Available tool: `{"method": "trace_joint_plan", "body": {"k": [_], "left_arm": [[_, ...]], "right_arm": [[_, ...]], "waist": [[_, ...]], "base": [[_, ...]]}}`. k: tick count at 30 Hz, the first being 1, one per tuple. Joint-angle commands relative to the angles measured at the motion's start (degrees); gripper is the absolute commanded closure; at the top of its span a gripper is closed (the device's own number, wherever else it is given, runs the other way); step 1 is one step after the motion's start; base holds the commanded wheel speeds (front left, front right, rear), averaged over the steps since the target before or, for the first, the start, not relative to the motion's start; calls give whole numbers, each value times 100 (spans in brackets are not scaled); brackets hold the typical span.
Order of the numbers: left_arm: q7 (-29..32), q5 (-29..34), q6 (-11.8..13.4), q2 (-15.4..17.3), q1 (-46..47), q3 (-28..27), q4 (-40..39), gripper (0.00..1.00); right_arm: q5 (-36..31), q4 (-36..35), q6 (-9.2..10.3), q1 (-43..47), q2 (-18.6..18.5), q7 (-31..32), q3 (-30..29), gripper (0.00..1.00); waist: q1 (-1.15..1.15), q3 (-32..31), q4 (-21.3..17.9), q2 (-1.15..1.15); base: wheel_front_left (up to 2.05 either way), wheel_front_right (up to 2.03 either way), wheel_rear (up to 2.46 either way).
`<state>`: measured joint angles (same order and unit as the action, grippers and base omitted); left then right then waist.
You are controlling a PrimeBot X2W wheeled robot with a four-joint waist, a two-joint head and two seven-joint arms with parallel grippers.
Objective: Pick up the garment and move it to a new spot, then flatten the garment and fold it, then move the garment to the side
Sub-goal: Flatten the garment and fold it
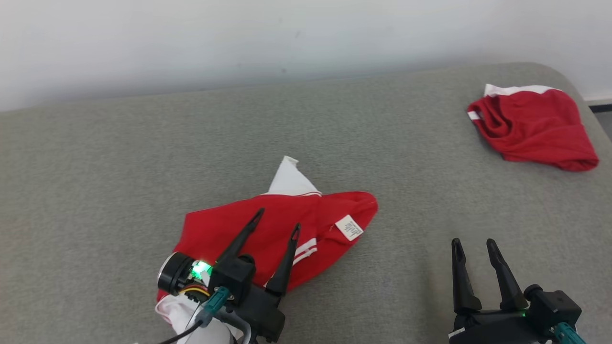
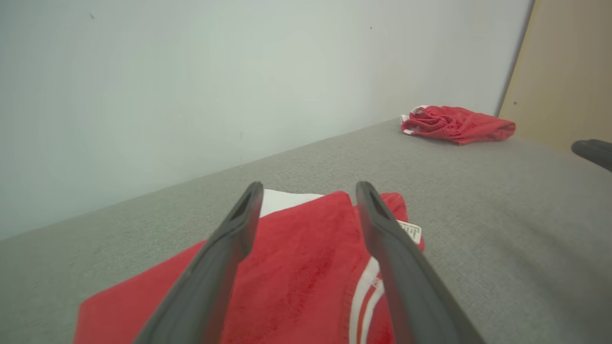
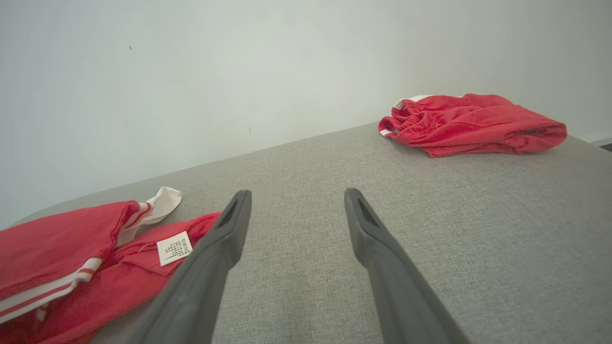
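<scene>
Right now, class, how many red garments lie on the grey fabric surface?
2. One red garment with white stripes lies under the left gripper; one bunched red garment lies at the far right corner.

Reads like a bare lab or test room to me, not certain: blank white wall [image 1: 287, 38] at 12 o'clock, big grey fabric-covered surface [image 1: 95, 167] with a rounded corner at 2 o'clock, plain tan panel [image 2: 569, 71] where the wall ends.
</scene>
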<state>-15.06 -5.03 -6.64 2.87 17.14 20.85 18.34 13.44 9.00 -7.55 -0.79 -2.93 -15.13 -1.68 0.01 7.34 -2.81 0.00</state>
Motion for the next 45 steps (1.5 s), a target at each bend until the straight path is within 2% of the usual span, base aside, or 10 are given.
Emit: {"method": "trace_joint_plan", "body": {"k": [1, 8, 16, 17, 18, 20, 32, 36, 38, 45], "left_arm": [[-9, 89, -41, 41, 150, 78, 264, 0], [506, 81, -65, 154, 775, 354, 1286, 0], [1372, 173, -31, 258, 1147, 692, 1824, 0], [1417, 162, -18, 242, 1175, 689, 1860, 16], [1450, 150, -1, 238, 1185, 692, 1897, 60], [1421, 101, 15, 231, 1234, 670, 1913, 100], [1286, -218, -35, 132, 1346, 804, 1703, 100], [1184, -445, -60, 26, 1622, 1022, 1413, 100], [1149, -822, -65, -1, 1858, 1313, 1063, 100], [1256, -1528, 325, 12, 2053, 2107, 799, 100]], "right_arm": [[41, 20, 15, -23, 10, 2, 4, 0], [179, 59, 15, 51, 13, 2, -12, 0], [238, 58, 15, 19, 11, 2, -29, 0], [237, 60, 15, 5, 12, 2, -25, 0], [239, 62, 15, -3, 12, 2, -26, 0], [242, 56, 15, -4, 11, 2, -32, 0], [247, 46, 15, 30, 11, 2, -99, 0], [189, 51, 15, -21, 11, 2, -127, 0], [163, 63, 15, -48, 11, 2, -130, 0], [145, 61, 15, -97, 12, 2, -57, 0]], "waist": [[-1, 113, -315, 0], [-1, 129, -688, 0], [-1, 130, -773, 0], [-1, 128, -777, 0], [-1, 122, -780, 0], [-1, 117, -781, 0], [-1, 123, -671, 0], [-1, 110, -588, 0], [-1, 98, -557, 0], [-1, 104, -594, 0]], "base": [[0, 0, 0], [0, 0, 0], [0, 0, 0], [0, 0, 0], [0, 0, 0], [0, 0, 0], [0, 0, 0], [0, 0, 0], [0, 0, 0], [0, 0, 0]]}}
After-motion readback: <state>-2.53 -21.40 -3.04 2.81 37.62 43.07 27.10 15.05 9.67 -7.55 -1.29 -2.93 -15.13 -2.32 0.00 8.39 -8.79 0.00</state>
